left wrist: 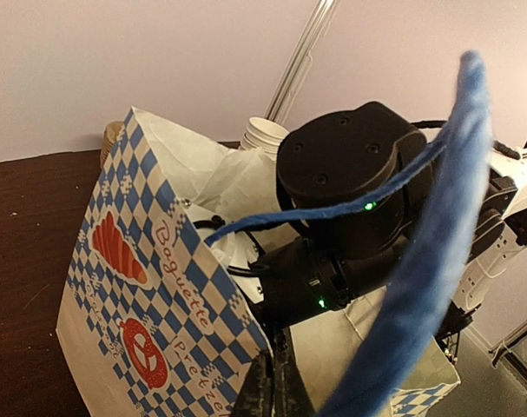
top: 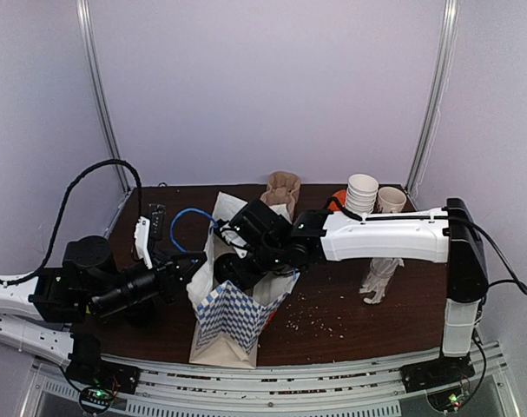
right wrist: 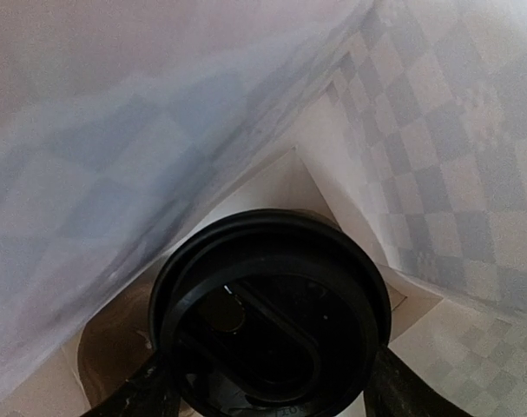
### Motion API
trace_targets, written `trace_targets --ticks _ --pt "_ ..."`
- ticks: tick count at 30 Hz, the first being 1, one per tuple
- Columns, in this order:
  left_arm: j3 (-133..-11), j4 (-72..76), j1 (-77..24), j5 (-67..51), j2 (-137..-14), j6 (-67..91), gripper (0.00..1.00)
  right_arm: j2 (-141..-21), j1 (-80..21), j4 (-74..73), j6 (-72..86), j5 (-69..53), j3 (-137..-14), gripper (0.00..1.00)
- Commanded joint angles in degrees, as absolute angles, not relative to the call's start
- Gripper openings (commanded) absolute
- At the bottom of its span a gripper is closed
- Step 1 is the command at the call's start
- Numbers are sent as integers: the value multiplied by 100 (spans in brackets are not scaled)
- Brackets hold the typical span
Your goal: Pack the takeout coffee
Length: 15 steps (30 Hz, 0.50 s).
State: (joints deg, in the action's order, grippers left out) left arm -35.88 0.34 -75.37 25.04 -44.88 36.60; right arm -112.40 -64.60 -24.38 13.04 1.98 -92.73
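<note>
The coffee cup shows in the right wrist view by its dark round lid [right wrist: 270, 313], deep inside the blue-and-white checked paper bag [top: 233, 317]. My right gripper [right wrist: 270, 387] holds the cup, with one finger on each side of the lid. In the top view my right gripper [top: 246, 265] is down in the bag's mouth. My left gripper [left wrist: 276, 382] is shut on the bag's top edge [left wrist: 246, 313] and holds it; in the top view it [top: 194, 276] is at the bag's left side. A brown moulded-pulp carrier [top: 282, 187] stands at the back of the table.
A stack of white cups [top: 361, 193] and a single cup [top: 391, 200] stand at the back right. A glass of white wrapped straws [top: 382, 278] stands right of the bag. The bag's blue handle [top: 189, 221] loops between the bag and my left gripper. Crumbs lie right of the bag.
</note>
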Motion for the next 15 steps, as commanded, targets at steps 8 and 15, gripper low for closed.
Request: trace_targets --ticks 8,15 --pt "-3552 397 -7541 2408 -4378 3553 0 -12016 -6427 -3399 1318 -172 -9167 42" --pt "-3518 398 -7541 2408 -4338 3564 0 -12180 -6421 -3469 1319 -330 -9165 43"
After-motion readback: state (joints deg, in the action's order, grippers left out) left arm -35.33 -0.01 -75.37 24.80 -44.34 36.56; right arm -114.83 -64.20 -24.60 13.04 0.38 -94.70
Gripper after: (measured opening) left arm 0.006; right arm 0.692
